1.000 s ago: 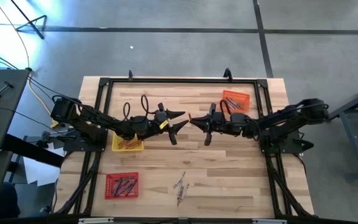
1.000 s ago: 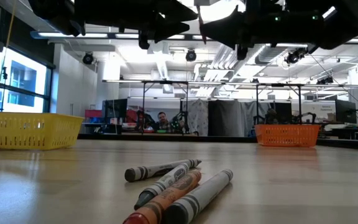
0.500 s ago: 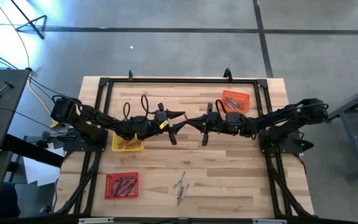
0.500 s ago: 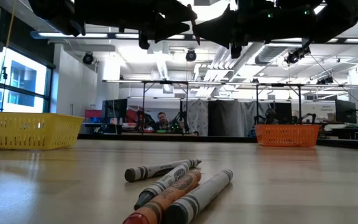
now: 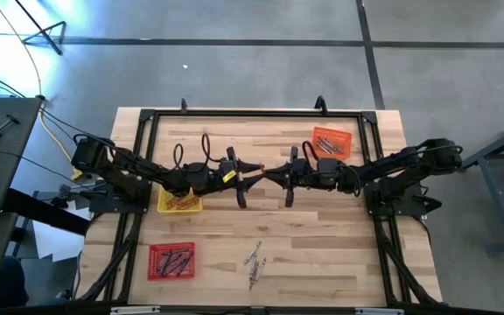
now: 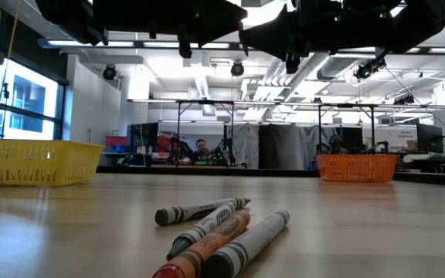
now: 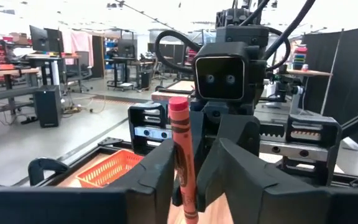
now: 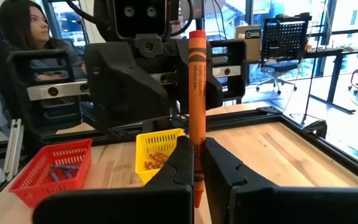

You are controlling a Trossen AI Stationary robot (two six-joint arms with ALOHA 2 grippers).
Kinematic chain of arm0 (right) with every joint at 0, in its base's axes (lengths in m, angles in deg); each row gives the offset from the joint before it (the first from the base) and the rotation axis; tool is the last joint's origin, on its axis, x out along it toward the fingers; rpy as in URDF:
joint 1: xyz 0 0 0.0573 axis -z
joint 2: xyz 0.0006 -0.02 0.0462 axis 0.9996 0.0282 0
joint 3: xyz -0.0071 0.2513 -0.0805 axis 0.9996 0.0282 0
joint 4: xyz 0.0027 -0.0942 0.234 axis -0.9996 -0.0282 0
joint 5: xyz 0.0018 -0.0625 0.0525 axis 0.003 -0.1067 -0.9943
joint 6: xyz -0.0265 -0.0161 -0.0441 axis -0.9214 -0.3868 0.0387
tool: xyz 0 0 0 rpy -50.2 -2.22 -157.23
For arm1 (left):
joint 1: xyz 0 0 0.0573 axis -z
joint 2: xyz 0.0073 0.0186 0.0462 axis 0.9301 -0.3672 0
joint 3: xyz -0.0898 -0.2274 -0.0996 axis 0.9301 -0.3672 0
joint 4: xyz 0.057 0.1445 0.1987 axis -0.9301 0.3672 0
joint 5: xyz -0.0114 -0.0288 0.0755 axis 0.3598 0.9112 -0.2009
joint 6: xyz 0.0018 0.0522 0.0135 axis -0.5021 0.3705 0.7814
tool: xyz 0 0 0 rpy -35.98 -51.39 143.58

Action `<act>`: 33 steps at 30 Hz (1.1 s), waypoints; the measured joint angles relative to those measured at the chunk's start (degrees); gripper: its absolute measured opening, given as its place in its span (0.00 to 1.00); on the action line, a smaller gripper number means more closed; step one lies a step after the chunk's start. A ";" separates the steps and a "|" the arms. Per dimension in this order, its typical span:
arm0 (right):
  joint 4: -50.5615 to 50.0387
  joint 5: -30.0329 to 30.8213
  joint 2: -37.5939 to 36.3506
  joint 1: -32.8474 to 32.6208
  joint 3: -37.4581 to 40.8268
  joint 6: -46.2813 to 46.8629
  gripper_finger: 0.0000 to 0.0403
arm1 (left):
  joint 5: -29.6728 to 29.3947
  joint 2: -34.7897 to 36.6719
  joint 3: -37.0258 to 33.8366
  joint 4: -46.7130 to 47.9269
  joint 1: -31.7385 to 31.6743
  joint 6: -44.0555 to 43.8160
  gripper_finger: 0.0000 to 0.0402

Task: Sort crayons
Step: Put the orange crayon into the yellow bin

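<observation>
While both arms meet nose to nose high over the middle of the table [image 5: 322, 219], the right gripper [image 8: 195, 163] stays clamped on an orange crayon [image 8: 196, 93], its long axis pointing straight up between the fingertips, crosswise to the left gripper [image 7: 191, 163]. That one's fingers are narrowing around the crayon's upper end without yet pinching it. Loose crayons [image 6: 215, 232] lie flat near the table's front edge.

Upright orange crayon [image 8: 196, 93]; 4 crayons [image 6: 219, 232] tabletop
</observation>
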 joint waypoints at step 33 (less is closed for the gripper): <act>-3.03 -0.77 -0.04 0.08 0.00 2.20 0.29 | -0.02 -0.02 0.02 0.85 0.09 0.04 0.00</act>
